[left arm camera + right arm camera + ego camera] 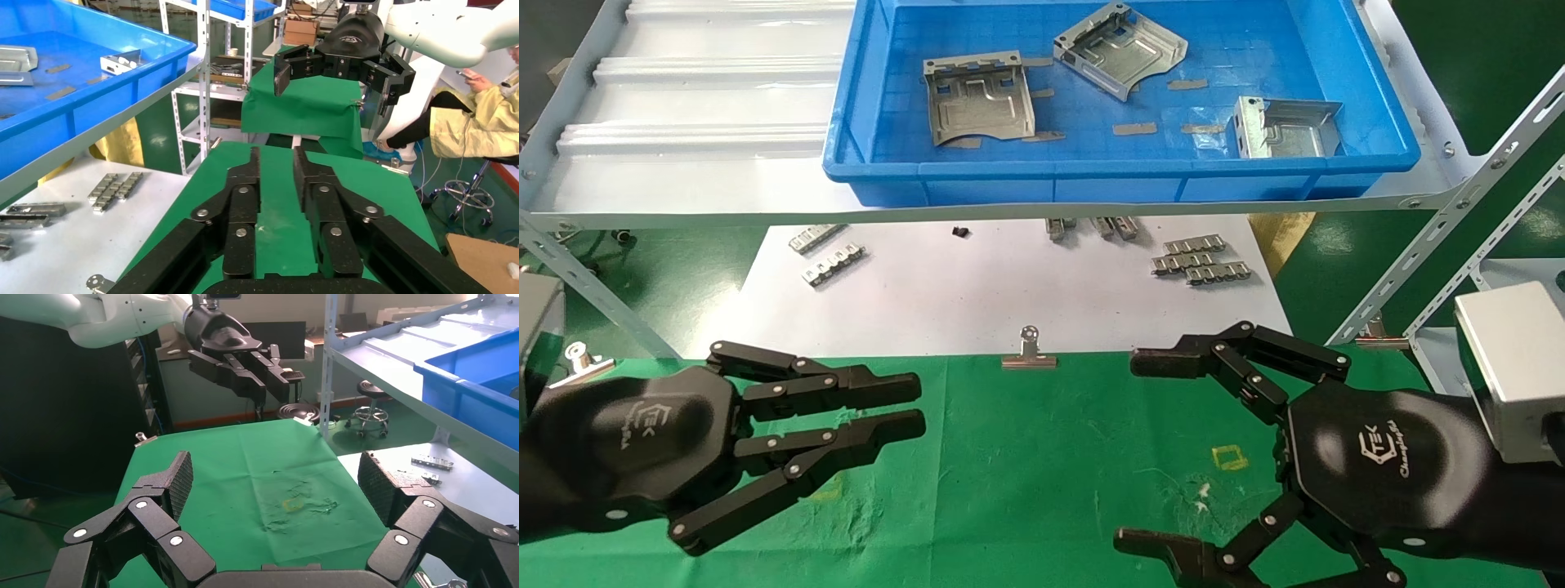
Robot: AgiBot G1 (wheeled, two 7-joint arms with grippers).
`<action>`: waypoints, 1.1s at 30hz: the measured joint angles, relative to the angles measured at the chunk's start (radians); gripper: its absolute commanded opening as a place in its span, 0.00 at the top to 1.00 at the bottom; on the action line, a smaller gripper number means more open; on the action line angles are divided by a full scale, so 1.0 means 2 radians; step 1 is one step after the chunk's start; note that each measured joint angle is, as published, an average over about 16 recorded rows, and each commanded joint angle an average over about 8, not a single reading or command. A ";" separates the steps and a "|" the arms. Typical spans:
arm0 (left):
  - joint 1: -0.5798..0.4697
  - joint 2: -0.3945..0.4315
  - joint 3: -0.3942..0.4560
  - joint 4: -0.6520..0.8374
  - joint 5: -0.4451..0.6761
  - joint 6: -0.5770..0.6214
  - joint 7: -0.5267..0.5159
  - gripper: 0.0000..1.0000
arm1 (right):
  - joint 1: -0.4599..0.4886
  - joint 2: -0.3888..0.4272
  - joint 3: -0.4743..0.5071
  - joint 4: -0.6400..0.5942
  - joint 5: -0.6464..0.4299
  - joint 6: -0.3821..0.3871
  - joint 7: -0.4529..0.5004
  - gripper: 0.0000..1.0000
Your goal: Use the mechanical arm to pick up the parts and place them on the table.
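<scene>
Three silver parts lie in a blue bin (1124,175) on the raised shelf: one at the left (981,98), one at the back (1120,47), one at the right (1287,126). My left gripper (919,402) hovers low over the green table (1026,474) at the near left. Its fingers are a narrow gap apart with only cloth showing between them (276,153). My right gripper (1128,449) hangs at the near right, wide open and empty (275,471), close to a small yellow square mark (1229,456). Both grippers are well short of the bin.
The pale grey ribbed shelf (699,106) overhangs a white sheet (1009,294) carrying narrow metal strips (1197,260) and more strips (829,257). A binder clip (1029,351) sits at the cloth's far edge. Slanted shelf posts (1442,237) stand at the right.
</scene>
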 measured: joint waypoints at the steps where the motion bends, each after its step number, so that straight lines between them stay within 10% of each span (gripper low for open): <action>1: 0.000 0.000 0.000 0.000 0.000 0.000 0.000 1.00 | 0.008 -0.004 -0.001 -0.003 -0.005 0.005 0.001 0.00; 11: 0.000 0.000 0.000 0.000 0.000 0.000 0.000 1.00 | 0.156 -0.100 -0.044 -0.096 -0.122 0.110 0.019 0.00; 24: 0.000 0.000 0.000 0.000 0.000 0.000 0.000 1.00 | 0.360 -0.286 -0.133 -0.393 -0.311 0.275 0.002 0.01; 33: 0.000 0.000 0.000 0.000 0.000 0.000 0.000 1.00 | 0.404 -0.354 -0.166 -0.521 -0.353 0.363 -0.021 0.95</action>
